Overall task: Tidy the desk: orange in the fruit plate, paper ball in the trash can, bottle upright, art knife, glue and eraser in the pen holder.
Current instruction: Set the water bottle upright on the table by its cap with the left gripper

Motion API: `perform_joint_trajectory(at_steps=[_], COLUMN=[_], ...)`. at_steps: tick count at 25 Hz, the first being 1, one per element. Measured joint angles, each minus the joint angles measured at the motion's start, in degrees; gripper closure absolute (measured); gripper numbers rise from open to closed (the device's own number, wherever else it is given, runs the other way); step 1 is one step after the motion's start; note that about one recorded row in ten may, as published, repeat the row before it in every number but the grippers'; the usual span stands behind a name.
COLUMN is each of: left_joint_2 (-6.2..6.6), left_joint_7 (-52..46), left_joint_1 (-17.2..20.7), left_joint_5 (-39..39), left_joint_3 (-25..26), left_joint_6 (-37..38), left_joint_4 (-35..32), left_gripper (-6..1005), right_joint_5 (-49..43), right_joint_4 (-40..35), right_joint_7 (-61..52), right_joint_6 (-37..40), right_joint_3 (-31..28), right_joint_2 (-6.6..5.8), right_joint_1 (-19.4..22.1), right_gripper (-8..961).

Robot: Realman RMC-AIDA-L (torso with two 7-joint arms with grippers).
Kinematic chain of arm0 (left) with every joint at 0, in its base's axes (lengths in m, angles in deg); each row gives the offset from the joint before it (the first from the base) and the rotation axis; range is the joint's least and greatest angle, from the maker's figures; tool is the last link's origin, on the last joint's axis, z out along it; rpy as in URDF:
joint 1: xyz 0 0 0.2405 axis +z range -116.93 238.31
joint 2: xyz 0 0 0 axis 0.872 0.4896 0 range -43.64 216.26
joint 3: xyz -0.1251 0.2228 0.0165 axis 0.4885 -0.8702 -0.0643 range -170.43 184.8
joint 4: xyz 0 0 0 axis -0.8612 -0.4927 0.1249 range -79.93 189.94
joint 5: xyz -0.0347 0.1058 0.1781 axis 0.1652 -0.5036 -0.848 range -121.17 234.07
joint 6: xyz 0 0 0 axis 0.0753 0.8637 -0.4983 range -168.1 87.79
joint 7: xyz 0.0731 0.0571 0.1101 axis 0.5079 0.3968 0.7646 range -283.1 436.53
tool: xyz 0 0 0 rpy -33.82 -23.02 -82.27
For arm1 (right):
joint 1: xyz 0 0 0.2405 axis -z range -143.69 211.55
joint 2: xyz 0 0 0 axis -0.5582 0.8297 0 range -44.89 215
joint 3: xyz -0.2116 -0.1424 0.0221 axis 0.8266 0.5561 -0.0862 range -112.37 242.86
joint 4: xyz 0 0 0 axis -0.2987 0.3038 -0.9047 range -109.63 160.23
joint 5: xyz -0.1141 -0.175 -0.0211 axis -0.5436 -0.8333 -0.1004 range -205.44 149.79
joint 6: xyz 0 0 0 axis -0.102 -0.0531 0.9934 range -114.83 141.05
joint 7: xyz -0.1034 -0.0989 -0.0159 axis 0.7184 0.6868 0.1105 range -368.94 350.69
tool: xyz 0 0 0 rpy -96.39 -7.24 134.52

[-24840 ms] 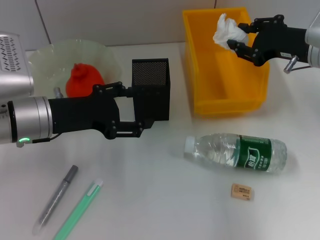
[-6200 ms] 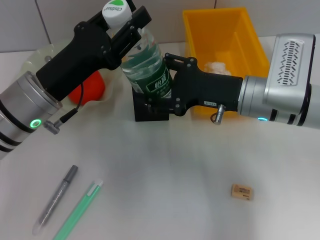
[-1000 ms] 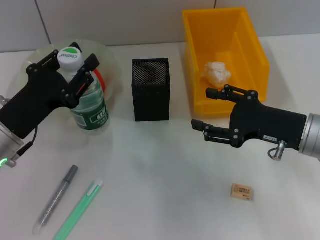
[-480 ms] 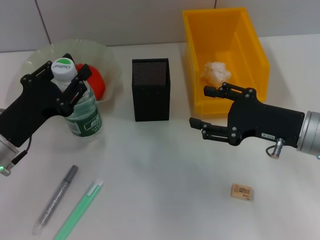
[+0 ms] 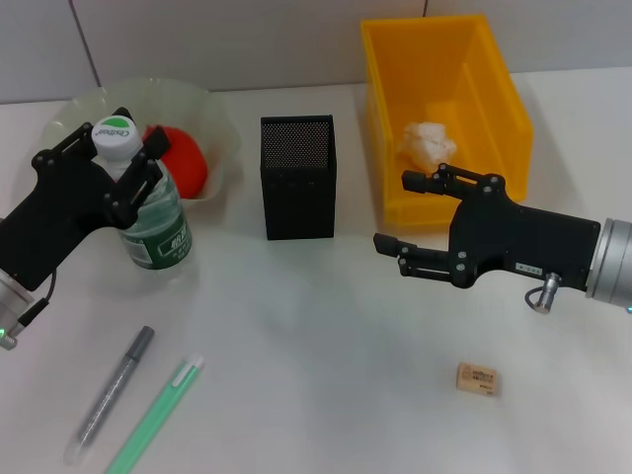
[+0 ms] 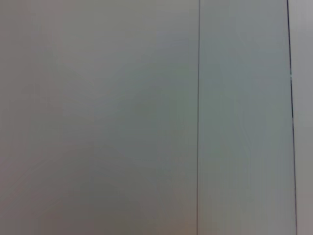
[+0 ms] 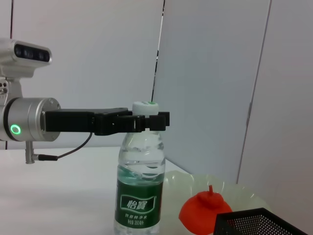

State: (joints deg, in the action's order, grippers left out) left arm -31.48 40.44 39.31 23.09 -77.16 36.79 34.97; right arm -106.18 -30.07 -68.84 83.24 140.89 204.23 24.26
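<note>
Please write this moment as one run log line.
left gripper: shut on clear plastic bottle, upright | right gripper: open, idle

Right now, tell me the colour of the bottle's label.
Green with white print on the bottle, clearest in the right wrist view.

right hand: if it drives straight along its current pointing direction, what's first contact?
The right hand points toward the robot's left, low over the white desk. Its line probably passes in front of the square black mesh pen holder, so first contact is likely the upright clear plastic bottle. Depth is uncertain.
</note>
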Motion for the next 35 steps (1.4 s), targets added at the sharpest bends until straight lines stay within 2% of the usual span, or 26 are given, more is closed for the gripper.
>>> perform_joint_trajectory(at_steps=[2,15,35], left_joint_2=[-0.28,-0.24,-0.34], left_joint_7=[0.02,0.07,1.58], left_joint_1=[0.08,0.86,1.47], left_joint_5=[-0.23,0.09,-0.08], left_joint_3=[0.81,1.08,4.55], left_joint_6=[-0.06,-0.11,-0.32], left_joint_4=[0.3,1.28,2.74], left_gripper=[566,566,565], right_joint_5=[-0.01,-0.67,-0.67], right_joint_4=[0.0,0.16,0.07], right_joint_7=[-0.01,-0.05,-0.05], right_joint_6=[0.0,-0.13,-0.45], right_joint_3=[-0.02,-0.33,-0.42], right_joint_2=[0.0,0.0,0.0], right_joint_1=[0.0,-0.7,-0.88], right_gripper=[185,185,184])
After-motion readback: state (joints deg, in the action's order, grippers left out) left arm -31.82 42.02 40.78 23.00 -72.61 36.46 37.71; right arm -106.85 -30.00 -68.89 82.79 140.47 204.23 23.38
